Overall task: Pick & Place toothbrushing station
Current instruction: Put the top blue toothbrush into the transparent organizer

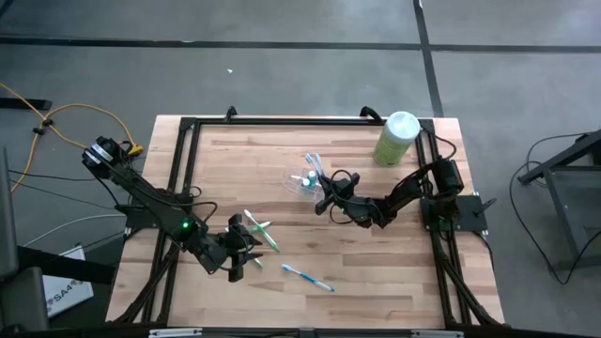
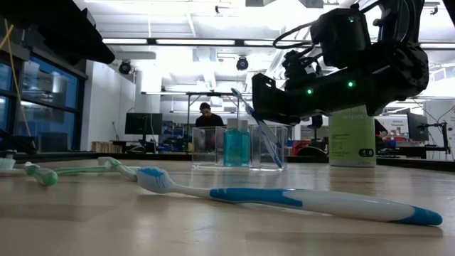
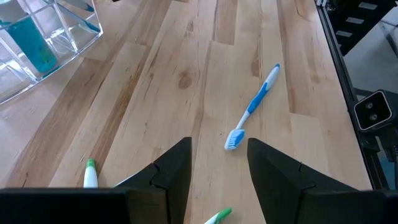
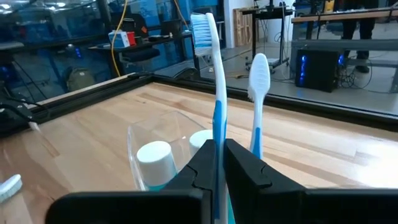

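Note:
The clear cup (image 1: pixel 300 181) stands on the table's far middle, holding two white-topped tubes (image 4: pixel 153 155) and a blue-white toothbrush (image 4: pixel 258 93). My right gripper (image 1: pixel 322 195) is at the cup's right side, shut on a second blue-white toothbrush (image 2: pixel 259 131). Another blue-white toothbrush (image 1: pixel 308 278) lies flat near the front. Three green-white toothbrushes (image 1: pixel 259 230) lie flat left of it. My left gripper (image 3: pixel 217 168) hovers open over them, touching nothing. My right gripper pinches the toothbrush's handle (image 4: pixel 217 134) between its two fingers, about midway along it. The fingers come level from the table's right and lie across the brush. The brush stands tilted, bristle head (image 4: pixel 202 28) up, its lower end (image 2: pixel 279 163) down at the cup.
A large pale green canister (image 1: pixel 396 138) with a white top stands at the far right corner. A black frame (image 1: pixel 188 127) runs round the table. Bare wood lies between the cup and the loose brushes. A person shows in the room beyond (image 2: pixel 206 114).

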Tool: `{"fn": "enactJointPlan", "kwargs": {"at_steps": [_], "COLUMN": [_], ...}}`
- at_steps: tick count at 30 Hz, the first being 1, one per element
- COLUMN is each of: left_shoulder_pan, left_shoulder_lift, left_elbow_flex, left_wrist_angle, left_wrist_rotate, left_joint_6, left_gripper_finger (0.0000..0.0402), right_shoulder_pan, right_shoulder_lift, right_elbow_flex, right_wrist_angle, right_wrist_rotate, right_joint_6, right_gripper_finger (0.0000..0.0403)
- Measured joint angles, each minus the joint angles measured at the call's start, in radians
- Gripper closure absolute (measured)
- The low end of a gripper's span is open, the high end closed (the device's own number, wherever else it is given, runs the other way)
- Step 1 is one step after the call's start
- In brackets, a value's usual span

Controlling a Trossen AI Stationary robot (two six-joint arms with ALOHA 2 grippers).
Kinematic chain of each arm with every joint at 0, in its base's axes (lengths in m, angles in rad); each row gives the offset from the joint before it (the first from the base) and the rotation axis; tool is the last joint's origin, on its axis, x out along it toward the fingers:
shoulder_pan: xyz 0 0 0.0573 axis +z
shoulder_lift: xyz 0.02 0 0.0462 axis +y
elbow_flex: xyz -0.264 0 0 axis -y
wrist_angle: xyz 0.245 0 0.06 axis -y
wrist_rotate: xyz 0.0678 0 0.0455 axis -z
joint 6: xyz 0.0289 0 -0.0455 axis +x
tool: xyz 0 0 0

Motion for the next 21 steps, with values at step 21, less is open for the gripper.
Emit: {"fn": "enactJointPlan", "kwargs": {"at_steps": [21], "left_shoulder_pan": [0.000], "left_shoulder_lift": [0.000], "left_elbow_flex": [0.000], "left_wrist_angle": [0.004], "left_wrist_rotate": [0.000], "left_joint_6": [-0.003], "left_gripper_finger": [0.0250], "right_shoulder_pan": [-0.001], "right_shoulder_lift": [-0.001], "right_elbow_flex": [0.000], "right_wrist_angle": [-0.027], "right_wrist_rotate": [-0.057], "right_joint_6": [0.038], "right_gripper_finger": [0.0360]}}
